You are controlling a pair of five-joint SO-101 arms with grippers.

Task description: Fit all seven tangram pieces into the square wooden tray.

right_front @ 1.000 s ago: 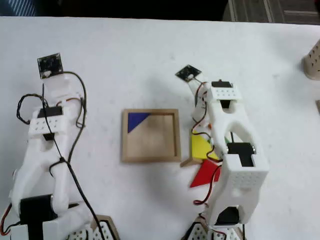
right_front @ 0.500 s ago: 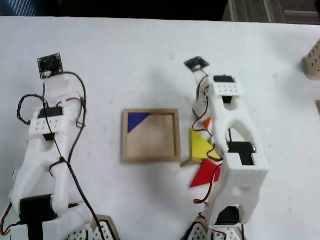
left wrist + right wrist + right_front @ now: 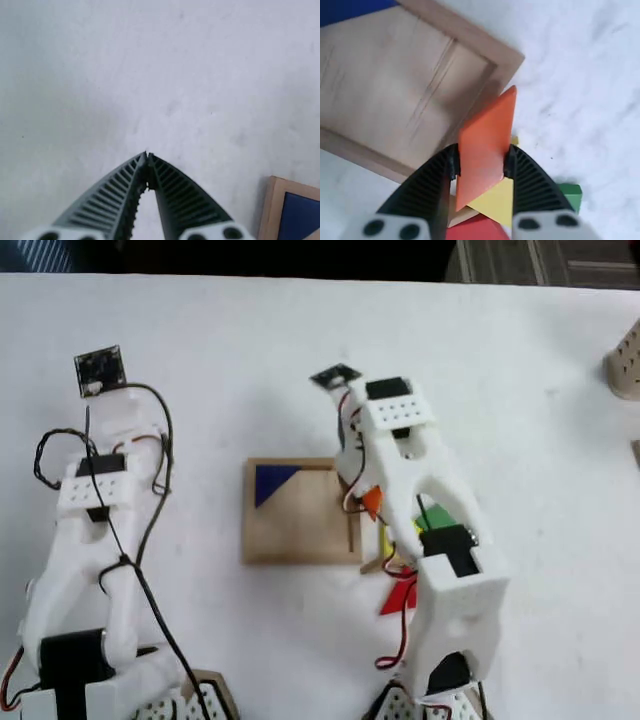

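High view: a square wooden tray (image 3: 248,525) lies on a white table (image 3: 200,340). A blue triangular piece (image 3: 272,480) sits flat in the tray's far left corner; the rest of its floor is bare. The right arm (image 3: 455,590) leans over the tray's right rim, with an orange parallelogram piece (image 3: 372,502) just above that rim. Just right of the tray lie a yellow triangular piece (image 3: 387,538), a red piece (image 3: 400,595) and a green piece (image 3: 440,518), partly hidden by the arm. The left arm (image 3: 90,490) stands well left of the tray.

Left wrist view: the left gripper (image 3: 146,155) has its jaws pressed together, holding nothing, over bare table beside the tray's corner.

Right wrist view: the right gripper (image 3: 482,150) clamps the orange parallelogram by two opposite edges, tilted, over the tray's rim and the yellow piece.

The orange piece looks thin, rigid and light, likely painted wood, so smooth and prone to swivelling. The mid-edge grip on parallel sides seems the safest hold.
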